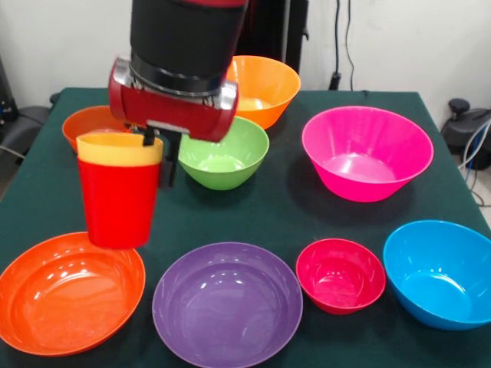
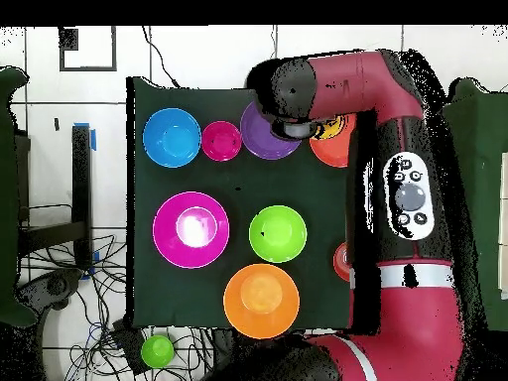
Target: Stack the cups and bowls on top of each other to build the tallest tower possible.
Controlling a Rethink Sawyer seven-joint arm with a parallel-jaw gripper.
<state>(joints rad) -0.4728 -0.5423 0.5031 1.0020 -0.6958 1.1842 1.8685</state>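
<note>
We see two cups, nested: the yellow cup [image 1: 119,149] sits inside the red cup [image 1: 116,203], only its rim band showing above the red one. The pair hangs in the air, slightly tilted, above the far rim of the orange-red bowl [image 1: 67,293] at the bench's near left corner in the front view. The tool [image 1: 157,157] grips the yellow rim, one dark finger inside the cup and one outside against the wall, closed on it.

We count eight bowls on the bench [image 1: 284,207] in the front view, none stacked. Four stand along the near edge: the orange-red bowl, the purple bowl [image 1: 227,303] beside it, the small crimson-pink bowl [image 1: 340,275], and the blue bowl [image 1: 439,273] at the right. Behind them stand the green bowl [image 1: 223,153] near the middle and the large magenta-pink bowl [image 1: 367,152] to its right. At the far edge stands the light orange bowl [image 1: 262,88]. A darker orange bowl [image 1: 90,123] shows partly behind the cups at the far left, making eight in all.

In the overhead view the red and black arm [image 2: 407,198] partly covers the cups.
</note>
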